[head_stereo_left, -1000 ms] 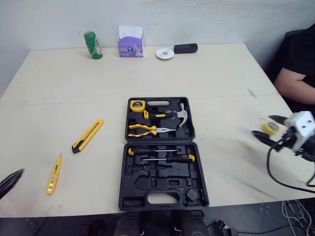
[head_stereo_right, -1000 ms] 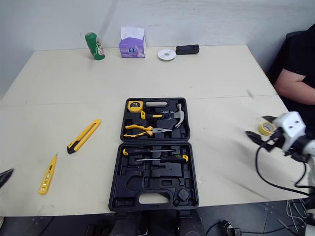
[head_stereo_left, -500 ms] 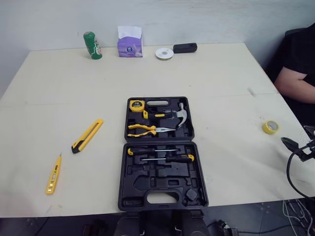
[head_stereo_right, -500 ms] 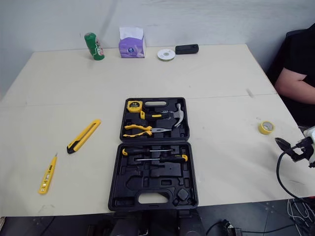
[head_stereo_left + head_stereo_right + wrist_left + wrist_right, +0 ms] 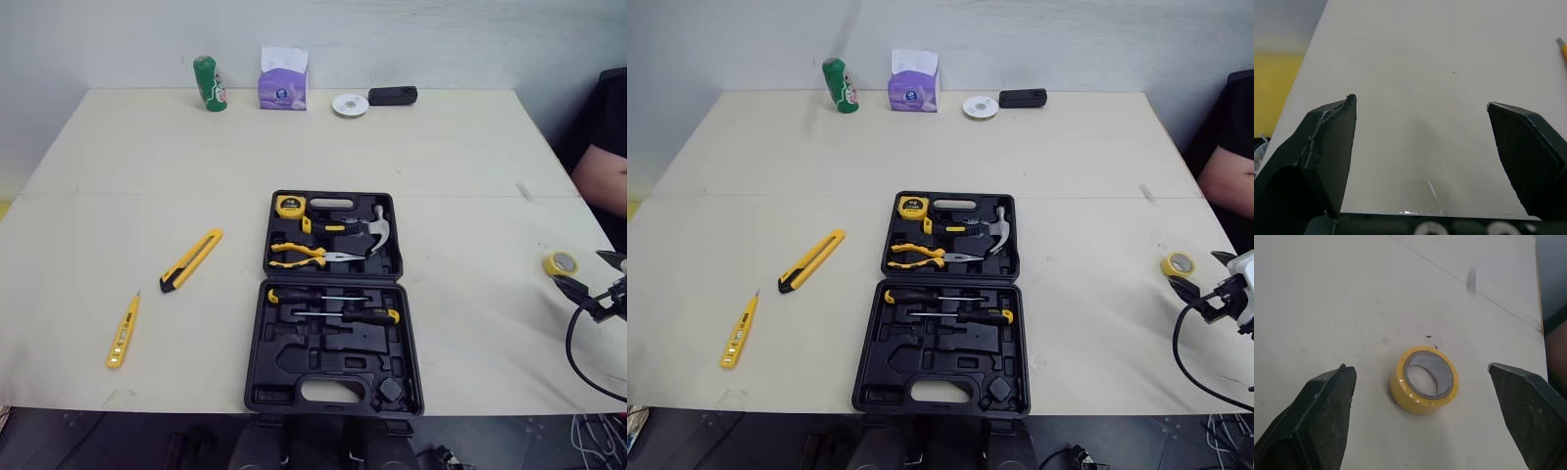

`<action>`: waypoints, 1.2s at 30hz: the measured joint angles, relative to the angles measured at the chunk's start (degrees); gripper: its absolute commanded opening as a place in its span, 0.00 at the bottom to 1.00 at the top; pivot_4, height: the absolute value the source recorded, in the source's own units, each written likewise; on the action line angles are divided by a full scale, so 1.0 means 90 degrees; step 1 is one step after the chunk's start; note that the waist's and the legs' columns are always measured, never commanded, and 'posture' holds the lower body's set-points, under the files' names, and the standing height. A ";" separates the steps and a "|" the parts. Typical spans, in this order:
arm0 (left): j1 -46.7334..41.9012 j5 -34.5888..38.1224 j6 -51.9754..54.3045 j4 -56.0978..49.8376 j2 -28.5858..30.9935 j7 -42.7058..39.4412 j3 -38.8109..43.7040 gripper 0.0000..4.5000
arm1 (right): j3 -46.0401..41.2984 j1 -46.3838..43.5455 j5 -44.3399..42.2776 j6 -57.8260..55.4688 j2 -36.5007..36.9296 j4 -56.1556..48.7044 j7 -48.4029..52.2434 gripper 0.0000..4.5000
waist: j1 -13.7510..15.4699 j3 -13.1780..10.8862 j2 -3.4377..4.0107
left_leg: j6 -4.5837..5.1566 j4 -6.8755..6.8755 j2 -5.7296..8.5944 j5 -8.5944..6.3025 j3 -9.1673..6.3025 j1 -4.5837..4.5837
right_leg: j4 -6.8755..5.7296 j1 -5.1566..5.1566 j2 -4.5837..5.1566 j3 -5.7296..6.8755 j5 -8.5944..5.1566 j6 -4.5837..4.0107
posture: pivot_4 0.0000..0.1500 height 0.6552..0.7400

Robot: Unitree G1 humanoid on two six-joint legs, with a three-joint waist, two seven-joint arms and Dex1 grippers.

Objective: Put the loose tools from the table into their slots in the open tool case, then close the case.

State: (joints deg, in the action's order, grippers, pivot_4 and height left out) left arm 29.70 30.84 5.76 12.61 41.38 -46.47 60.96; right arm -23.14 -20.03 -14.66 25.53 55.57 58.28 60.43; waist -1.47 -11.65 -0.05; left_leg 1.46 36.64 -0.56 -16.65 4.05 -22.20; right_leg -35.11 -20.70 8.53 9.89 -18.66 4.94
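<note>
Black plastic tool case (image 5: 333, 304) lies open near the middle of the cream table (image 5: 441, 157), lid half farther from the robot, handle half at the near edge. Lid half holds a yellow tape measure (image 5: 289, 206), a steel claw hammer (image 5: 375, 227) and yellow-handled pliers (image 5: 304, 257). Near half holds two black-and-yellow screwdrivers (image 5: 338, 314); several other slots are bare.

Loose tools: yellow-and-black utility knife (image 5: 191, 260) lies on the table to the robot's left of the case, apart from it. Yellow tester pen (image 5: 121, 333) lies farther left and nearer the robot. Yellow tape roll (image 5: 560, 263) lies flat near the table's right edge, well apart from the case.

Right gripper (image 5: 585, 271) is at the right edge of the table, just beside the tape roll. Its two black fingers (image 5: 1317, 421) are spread wide with nothing between them. In its wrist view the roll sits ahead of the fingertips, centred in the gap, not touching either finger.

Left gripper (image 5: 1420, 102) is also spread wide and holds nothing. It is over bare tabletop near the table's left edge. A yellow tip (image 5: 1563, 46) shows at the side of its wrist view; cannot tell which tool it is.

Far edge of the table: green can (image 5: 206, 83), purple tissue box (image 5: 282, 83), white disc (image 5: 350, 104), small black device (image 5: 392, 95). A person's arm in a black sleeve (image 5: 602, 166) is at the right side, beyond the table.
</note>
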 measured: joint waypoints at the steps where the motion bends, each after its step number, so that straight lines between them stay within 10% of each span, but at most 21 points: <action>1: 0.0012 0.0000 -0.0003 0.0017 -0.0002 0.0050 0.0018 1.00 | -0.0028 0.0051 -0.0087 0.0073 -0.0020 -0.0010 0.0144 0.99 | -0.0001 0.0000 0.0000 | 0.0000 0.0000 -0.0001 0.0000 0.0001 0.0001 | 0.0000 0.0000 -0.0001 0.0000 0.0000 0.0000 | 1.00 1.00; 13: -0.0468 0.0298 0.1118 -0.2033 0.0066 0.0714 -0.0566 1.00 | 0.0071 0.0101 -0.1494 -0.1525 -0.1308 -0.2798 0.1245 0.99 | -0.0007 -0.0005 0.0009 | -0.0001 0.0008 -0.0014 0.0010 0.0028 0.0001 | -0.0026 -0.0022 -0.0009 -0.0039 0.0007 -0.0010 | 1.00 1.00; 22: -0.0467 0.0720 0.3438 -0.4134 0.0120 0.1965 -0.0811 1.00 | 0.0880 0.0047 -0.2207 -0.3143 -0.1790 -0.5633 0.1098 0.99 | 0.0019 -0.0006 0.0001 | 0.0007 0.0025 -0.0017 0.0024 0.0065 -0.0008 | -0.0047 -0.0051 -0.0012 -0.0083 0.0007 -0.0008 | 1.00 1.00; 36: -0.2169 0.1657 0.8334 -0.6427 -0.0555 0.4973 -0.1206 1.00 | 0.1871 -0.0567 -0.2586 -0.3552 -0.2298 -0.6786 0.1821 0.99 | 0.0182 -0.0004 -0.0015 | 0.0002 0.0045 -0.0020 0.0025 0.0088 -0.0020 | -0.0070 -0.0078 -0.0023 -0.0106 0.0007 -0.0009 | 1.00 1.00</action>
State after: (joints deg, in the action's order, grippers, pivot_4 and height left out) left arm 10.17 45.76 80.77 -45.24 36.38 -1.71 50.11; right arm -6.30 -25.14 -37.93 -6.44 34.89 -2.79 76.82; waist 0.17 -11.69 -0.18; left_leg 1.47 37.04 -0.74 -16.42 4.84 -22.39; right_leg -35.74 -21.41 8.33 8.94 -18.60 4.86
